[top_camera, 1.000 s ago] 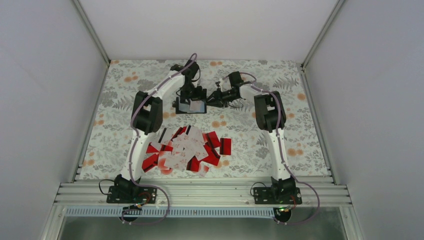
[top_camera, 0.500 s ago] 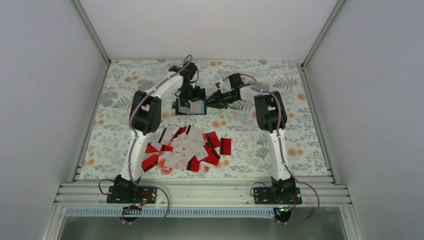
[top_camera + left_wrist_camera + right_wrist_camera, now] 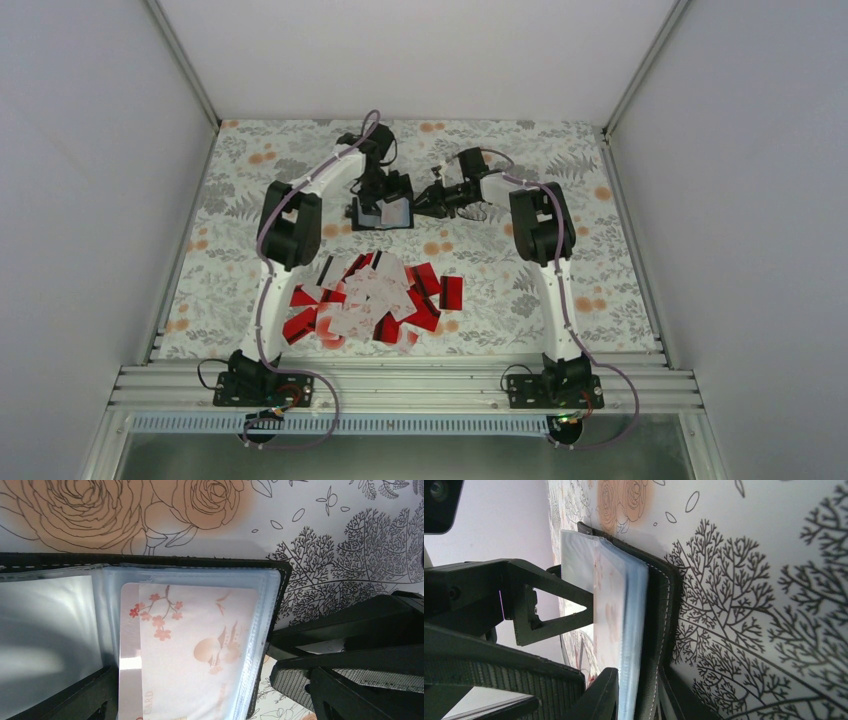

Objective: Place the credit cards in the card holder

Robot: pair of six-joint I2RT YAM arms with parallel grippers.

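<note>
The black card holder (image 3: 372, 214) lies open on the far middle of the table, its pale blue sleeves up. A pale pink credit card (image 3: 195, 645) with red flower marks sits in the holder's (image 3: 150, 560) right-hand clear sleeve. My left gripper (image 3: 195, 702) hangs right over it, open, one finger on each side of that card. From the right, my right gripper (image 3: 639, 692) is shut on the holder's (image 3: 659, 605) edge, pinching sleeves and black cover. In the top view the left gripper (image 3: 386, 192) and right gripper (image 3: 421, 203) meet at the holder. The other credit cards (image 3: 372, 300) lie heaped nearer me.
The heap of red and pale cards spreads across the near, left-of-centre part of the flower-printed table (image 3: 560, 290). White walls close the table in at the back and on both sides.
The right gripper has stayed almost in place at the holder's edge. The left arm has shifted slightly. The holder and the heap of cards stay where they were.
</note>
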